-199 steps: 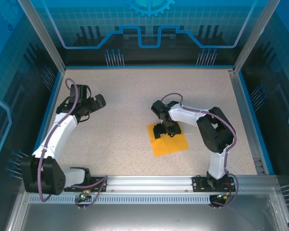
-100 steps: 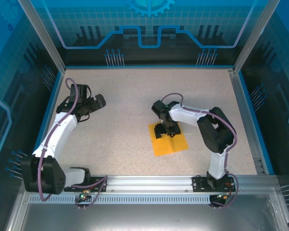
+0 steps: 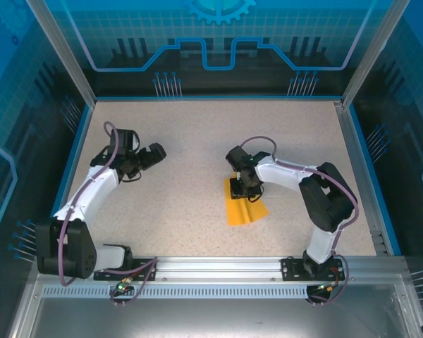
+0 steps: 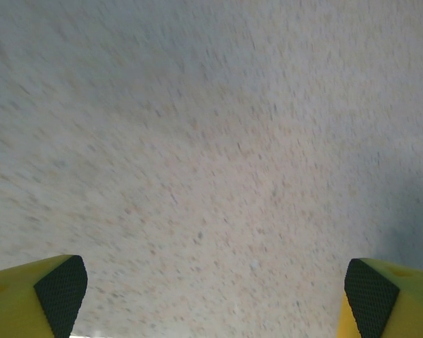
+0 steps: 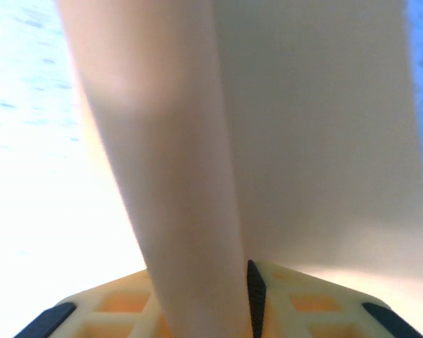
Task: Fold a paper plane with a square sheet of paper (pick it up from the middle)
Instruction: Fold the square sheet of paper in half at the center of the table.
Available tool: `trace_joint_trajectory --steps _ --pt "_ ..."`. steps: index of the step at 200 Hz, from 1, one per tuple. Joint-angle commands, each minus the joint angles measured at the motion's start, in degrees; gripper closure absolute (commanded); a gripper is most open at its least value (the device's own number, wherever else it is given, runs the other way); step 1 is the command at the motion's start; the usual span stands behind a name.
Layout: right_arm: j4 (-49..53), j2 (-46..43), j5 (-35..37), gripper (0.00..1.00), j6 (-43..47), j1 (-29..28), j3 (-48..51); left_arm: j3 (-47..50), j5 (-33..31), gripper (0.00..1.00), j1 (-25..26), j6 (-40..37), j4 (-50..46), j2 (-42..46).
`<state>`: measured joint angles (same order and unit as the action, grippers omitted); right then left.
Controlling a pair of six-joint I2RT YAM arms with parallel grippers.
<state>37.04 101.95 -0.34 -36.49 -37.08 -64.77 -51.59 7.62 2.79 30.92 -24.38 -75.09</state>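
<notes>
Table: speckled beige top (image 3: 197,127) inside a blue-walled enclosure, with an aluminium rail along the near edge.
Right arm: white and black (image 3: 317,190). It rises from the near right of the rail and bends left toward the centre of the table.
Left arm: white and black (image 3: 92,190). It reaches from the near left corner toward the far left of the table.
Square sheet of paper: bright orange (image 3: 245,210), just right of the table centre and directly under the right arm's wrist. It does not lie flat. The middle is drawn up into a ridge, and the near part trails on the table.
Right gripper: positioned over the far part of the sheet (image 3: 244,189). The right wrist view shows the raised ridge of the sheet (image 5: 190,211) running down between the fingers (image 5: 254,292), with the jaws narrow and pinched on that fold.
Left gripper: positioned above bare table at the far left (image 3: 154,153), well apart from the sheet. The left wrist view shows the fingers (image 4: 60,285) spread wide with nothing between them.
</notes>
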Motion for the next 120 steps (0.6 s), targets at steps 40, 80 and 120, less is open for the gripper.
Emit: trace_joint_trajectory --steps 40,80,120 --pt "-19.21 -5.59 -20.92 0.77 -6.91 0.68 -0.27 7.11 11.47 0.09 9.81 5.6 15.49 -5.24" --pt "-30.9 -2.45 -29.45 0.75 -12.58 2.65 -0.29 11.98 12.82 0.14 11.01 8.77 23.37 -3.87" --pt "-24.63 4.18 -28.68 0.74 -8.24 6.16 -3.02 13.2 12.33 0.16 11.93 10.58 26.14 -3.81"
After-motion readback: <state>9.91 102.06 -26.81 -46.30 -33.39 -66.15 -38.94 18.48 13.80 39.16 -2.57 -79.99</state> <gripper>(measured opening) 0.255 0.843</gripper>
